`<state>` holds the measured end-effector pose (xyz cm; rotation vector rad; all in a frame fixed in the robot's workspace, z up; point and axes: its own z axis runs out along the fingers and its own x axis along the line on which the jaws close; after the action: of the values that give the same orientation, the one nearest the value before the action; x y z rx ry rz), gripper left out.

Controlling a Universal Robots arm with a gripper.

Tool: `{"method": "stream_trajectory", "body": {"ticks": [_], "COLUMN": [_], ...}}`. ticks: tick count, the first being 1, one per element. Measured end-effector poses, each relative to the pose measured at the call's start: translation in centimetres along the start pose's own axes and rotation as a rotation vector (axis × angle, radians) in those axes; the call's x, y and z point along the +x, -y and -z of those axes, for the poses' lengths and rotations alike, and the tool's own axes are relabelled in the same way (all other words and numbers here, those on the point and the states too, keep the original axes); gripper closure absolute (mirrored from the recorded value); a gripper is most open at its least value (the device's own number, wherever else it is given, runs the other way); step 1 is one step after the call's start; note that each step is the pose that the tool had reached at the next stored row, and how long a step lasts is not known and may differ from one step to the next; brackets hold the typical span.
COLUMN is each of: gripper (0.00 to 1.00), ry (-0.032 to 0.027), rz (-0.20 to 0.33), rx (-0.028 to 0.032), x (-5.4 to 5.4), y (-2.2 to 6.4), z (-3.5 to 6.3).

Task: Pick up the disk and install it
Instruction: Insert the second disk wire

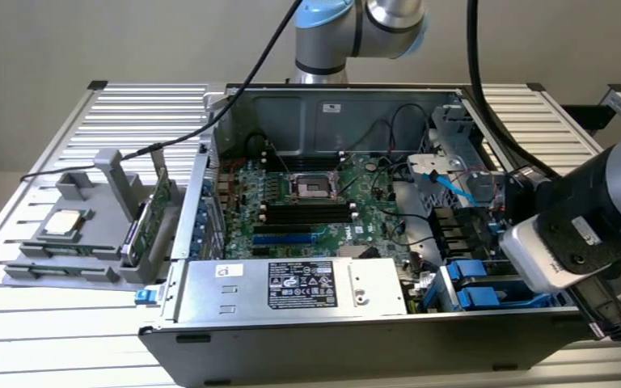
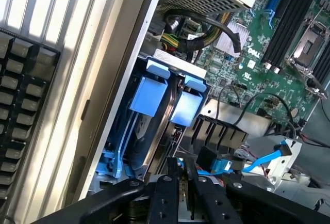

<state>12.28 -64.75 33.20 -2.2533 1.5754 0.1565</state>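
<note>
Two blue carriers [image 2: 154, 92] near end effector [image 2: 180, 188]

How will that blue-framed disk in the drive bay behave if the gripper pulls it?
The disk stands on edge in its bay, so it likely slides straight out. It looks rigid. Its blue carrier is plastic, so the tabs may flex.

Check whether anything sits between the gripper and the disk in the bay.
Nothing visible does. The gripper hangs close to the disk, facing its blue carrier; the blue cable lies off to one side, not between them.
</note>
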Motion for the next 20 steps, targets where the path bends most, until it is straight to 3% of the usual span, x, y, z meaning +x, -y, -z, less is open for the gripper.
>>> {"method": "stream_trajectory", "body": {"ticks": [6,8,12,20], "gripper": [0.84,0.84,0.84,0.84], "ry": [-0.0036,-0.0028,0.0007,-0.0115], "rz": [-0.019,-0.026,-0.04,-0.059], "rx": [0.002,-0.0021,-0.0172,-0.0263], "x": [-0.03,-0.04,-0.05,-0.04], "y": [-0.08,-0.1,-0.11,-0.11], "z": [0.02,0.01,0.02,0.02]}}
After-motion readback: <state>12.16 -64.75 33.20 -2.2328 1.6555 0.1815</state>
